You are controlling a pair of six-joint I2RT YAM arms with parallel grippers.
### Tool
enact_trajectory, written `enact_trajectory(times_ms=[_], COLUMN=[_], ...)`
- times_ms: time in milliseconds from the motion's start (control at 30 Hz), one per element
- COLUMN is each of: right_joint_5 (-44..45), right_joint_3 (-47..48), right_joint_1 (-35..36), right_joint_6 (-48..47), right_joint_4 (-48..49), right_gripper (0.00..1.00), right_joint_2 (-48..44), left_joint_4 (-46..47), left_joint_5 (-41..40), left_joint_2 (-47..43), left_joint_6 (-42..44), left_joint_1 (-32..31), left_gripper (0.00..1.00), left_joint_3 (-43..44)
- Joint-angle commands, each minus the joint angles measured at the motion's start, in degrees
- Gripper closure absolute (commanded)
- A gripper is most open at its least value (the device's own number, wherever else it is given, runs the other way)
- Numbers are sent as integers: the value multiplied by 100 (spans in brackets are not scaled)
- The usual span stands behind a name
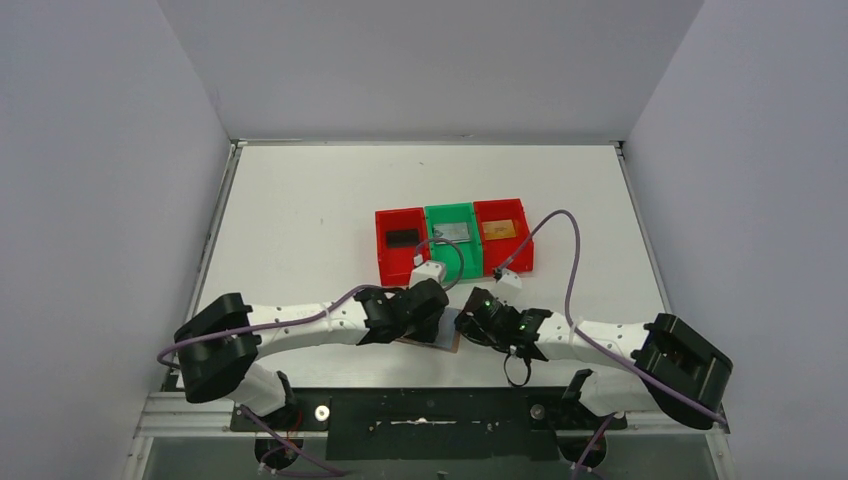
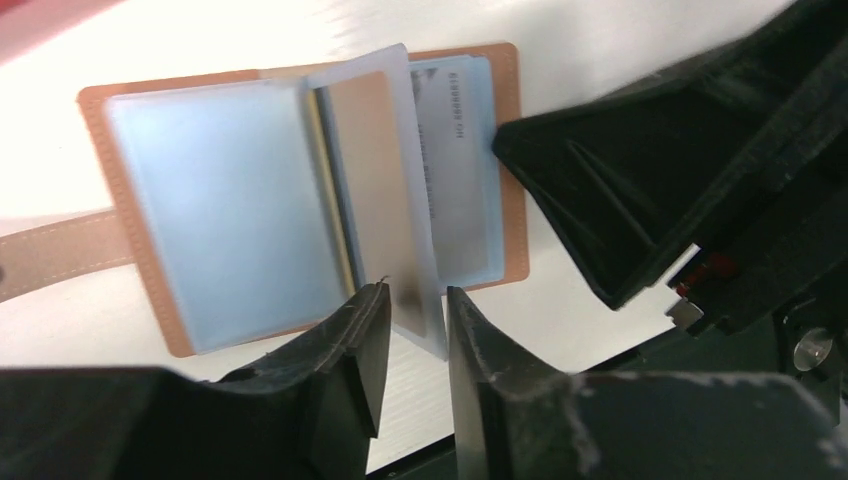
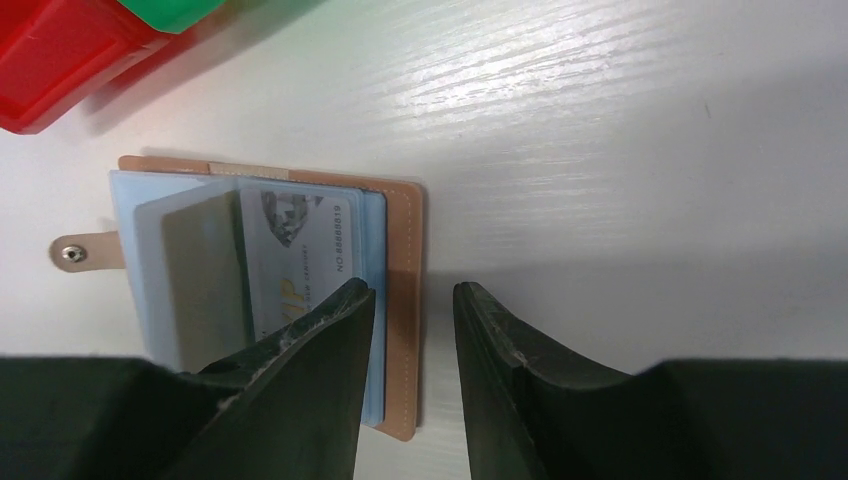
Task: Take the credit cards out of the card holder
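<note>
On the white table [image 3: 620, 150] lies the open tan leather bifold card holder [image 2: 230, 200]. Left gripper [image 2: 412, 300] jaws stand slightly apart astride its frosted sleeve [image 2: 385, 180]. Right gripper [image 3: 413, 295] jaws are narrowly spread.

we've got the card holder [image 3: 402, 250] lying open on the white table [image 3: 620, 150], strap tab [image 3: 85, 250] poking out left; silver-grey card [image 3: 300, 235] showing in its bluish sleeves [image 3: 124, 240]; our right gripper [image 3: 412, 305] over the tan right edge, jaws slightly apart; red bin [image 3: 60, 60], green bin [image 3: 185, 10] top left
</note>
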Motion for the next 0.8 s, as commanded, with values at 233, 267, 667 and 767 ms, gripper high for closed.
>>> enact_trajectory(times_ms=[233,267,667,767], right_joint_5=[240,327,-307,-378], right_joint_3=[-386,-410,-156,182], right_joint_1=[-133,-131,-152,-148], right_joint_6=[231,260,-720,-768], right_joint_4=[162,39,694,508], right_gripper=[63,62,44,44], right_joint_2=[-819,-952,-1133,-591], left_joint_4=[1033,1027,1596,2051], left_joint_5=[792,683,1242,1826], left_joint_2=[402,274,-1540,-1544], left_joint_6=[179,146,-33,-28], left_joint_1=[-154,-150,1220,1473], left_gripper=[61,60,48,48], left_joint_3=[309,248,-1261,-1496])
